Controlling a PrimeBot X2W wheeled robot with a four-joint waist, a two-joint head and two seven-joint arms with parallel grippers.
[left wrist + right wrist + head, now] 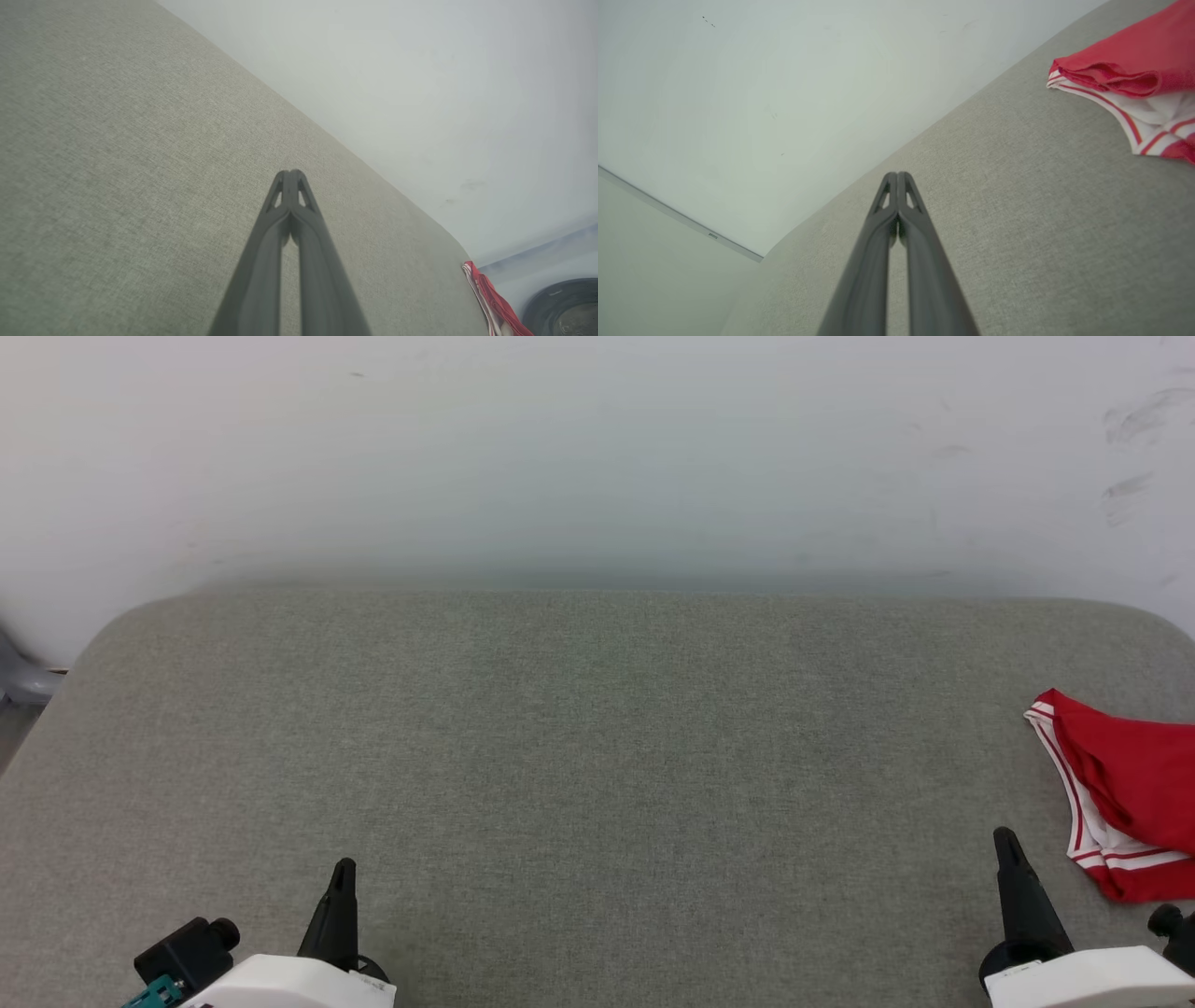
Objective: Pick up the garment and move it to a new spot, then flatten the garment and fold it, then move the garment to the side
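Note:
The garment, red with red-and-white striped trim, lies bunched at the far right edge of the grey fabric surface, partly cut off by the frame. The right wrist view has the garment at its upper right, and the left wrist view catches a sliver of the garment at its lower right. My right gripper is shut and empty, just left of the garment and apart from it. At the lower left my left gripper is shut and empty too. Both wrist views show the fingertips pressed together.
A pale wall rises right behind the surface's far edge. A dark round object sits beyond the surface's right end in the left wrist view. A grey curved object shows past the left edge.

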